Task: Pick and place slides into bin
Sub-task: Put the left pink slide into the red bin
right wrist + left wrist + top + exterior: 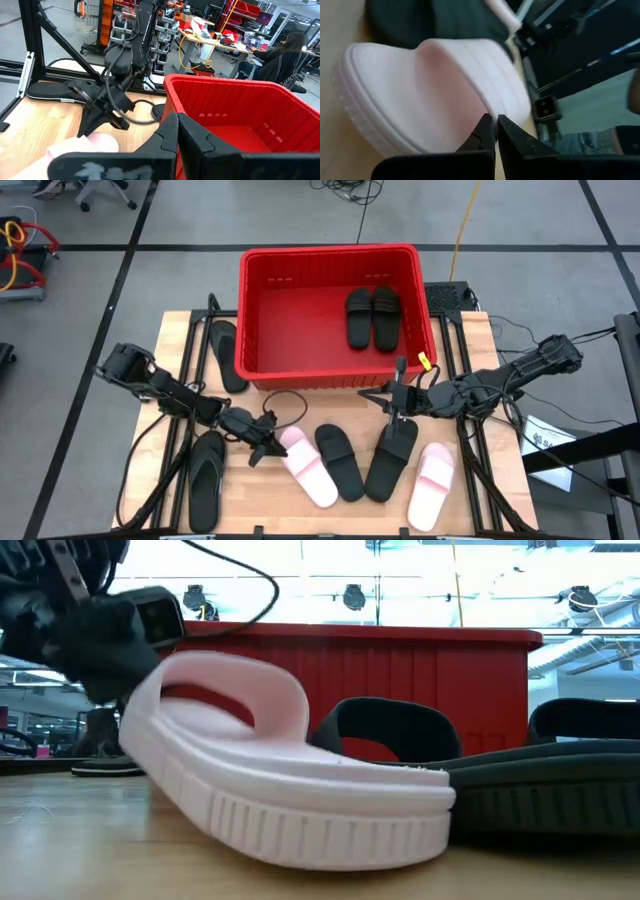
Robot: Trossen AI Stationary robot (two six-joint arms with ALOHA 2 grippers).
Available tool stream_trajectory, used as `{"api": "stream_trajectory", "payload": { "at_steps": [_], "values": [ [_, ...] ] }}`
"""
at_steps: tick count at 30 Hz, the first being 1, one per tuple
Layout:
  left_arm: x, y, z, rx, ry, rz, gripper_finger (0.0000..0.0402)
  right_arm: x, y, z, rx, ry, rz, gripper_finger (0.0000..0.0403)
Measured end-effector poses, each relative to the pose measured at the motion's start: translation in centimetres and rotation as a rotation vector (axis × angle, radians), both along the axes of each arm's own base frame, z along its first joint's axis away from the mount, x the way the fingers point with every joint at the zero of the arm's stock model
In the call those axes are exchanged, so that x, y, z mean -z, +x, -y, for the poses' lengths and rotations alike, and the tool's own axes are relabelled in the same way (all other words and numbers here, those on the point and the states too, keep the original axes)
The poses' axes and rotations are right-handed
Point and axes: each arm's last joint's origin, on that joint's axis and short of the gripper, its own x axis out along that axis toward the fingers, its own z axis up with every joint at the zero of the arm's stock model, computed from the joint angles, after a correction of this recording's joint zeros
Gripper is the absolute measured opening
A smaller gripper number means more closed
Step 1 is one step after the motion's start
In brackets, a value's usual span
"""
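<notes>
Left gripper, fingers pressed together, grips pale pink slide by its strap for pickup; right gripper, likewise closed, hangs beside red bin holding 2 black slides.

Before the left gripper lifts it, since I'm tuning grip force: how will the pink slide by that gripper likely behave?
The pink slide has a thick, ribbed foam-like sole, so it is probably light and fairly stiff. Lifted by one end in the left gripper, it may tilt. The matte surface looks unlikely to slip.

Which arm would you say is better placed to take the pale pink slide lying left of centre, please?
The left arm, I think. Its gripper sits right at the strap end of that pink slide, fingers nearly closed, while the right gripper is at a black slide further right, below the bin.
</notes>
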Motion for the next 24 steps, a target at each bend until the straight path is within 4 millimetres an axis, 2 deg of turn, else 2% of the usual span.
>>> {"api": "stream_trajectory", "payload": {
  "at_steps": [12,24],
  "values": [
    [-3.2,-0.9,-0.3,0.007,-0.023,0.111,0.0000,0.0,0.0,0.0,-0.001,-0.003,-0.001,0.0000],
    [-5.3,-2.2,-0.8,0.008,-0.036,0.148,0.0000,0.0,0.0,0.0,-0.003,-0.004,-0.003,0.0000]
  ]
}}
